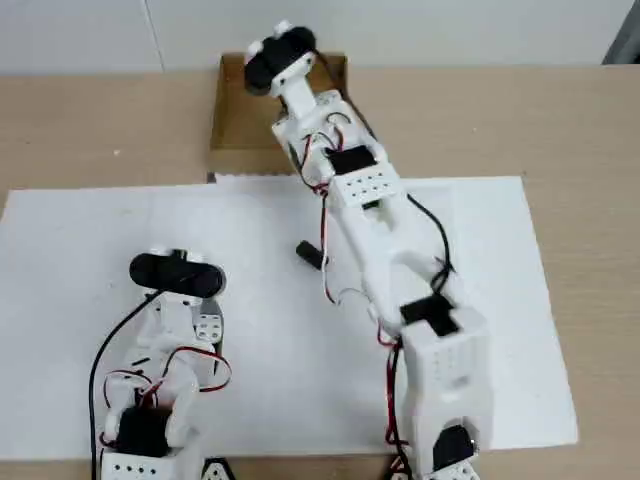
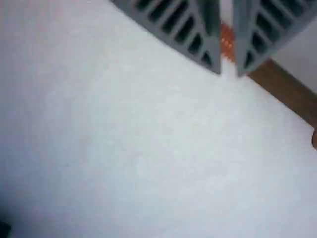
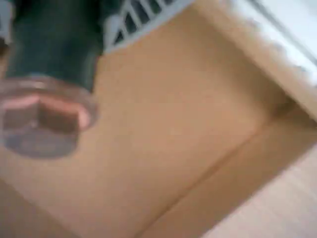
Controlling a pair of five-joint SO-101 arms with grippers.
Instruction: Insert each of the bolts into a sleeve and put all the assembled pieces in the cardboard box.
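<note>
my right gripper (image 3: 59, 29) is at the top centre of the high view, over the cardboard box (image 1: 228, 112). it sits at the end of my right arm (image 1: 380, 240), which stretches from the lower right of that frame diagonally up across the white paper (image 1: 110, 230). its jaws are closed around a dark sleeve (image 3: 54, 47), clamping it by its sides. a bolt (image 3: 42, 121) sits in that sleeve, and its coppery hexagonal head with a round flange sticks out of the sleeve's end. the piece hangs over the box's brown floor; i cannot tell whether it touches it. one inner corner of the box shows beyond it.

my left gripper (image 2: 228, 69) is in the lower left of the high view, tucked under the black wrist housing (image 1: 177, 273) and pointing down at the paper. its grey ribbed fingers (image 2: 198, 34) stand almost together, with just a thin slit between the tips, and they grip nothing. something orange shows through the slit, too blurred for me to say what it is.

a second dark sleeve (image 1: 312, 253) lies on the paper near the middle of the high view. it is just left of my right arm and well apart from the box and from my left gripper. i cannot tell whether a bolt is inside it. the box rests on the wooden table (image 1: 90, 120), its near edge right at the paper's top edge.
</note>
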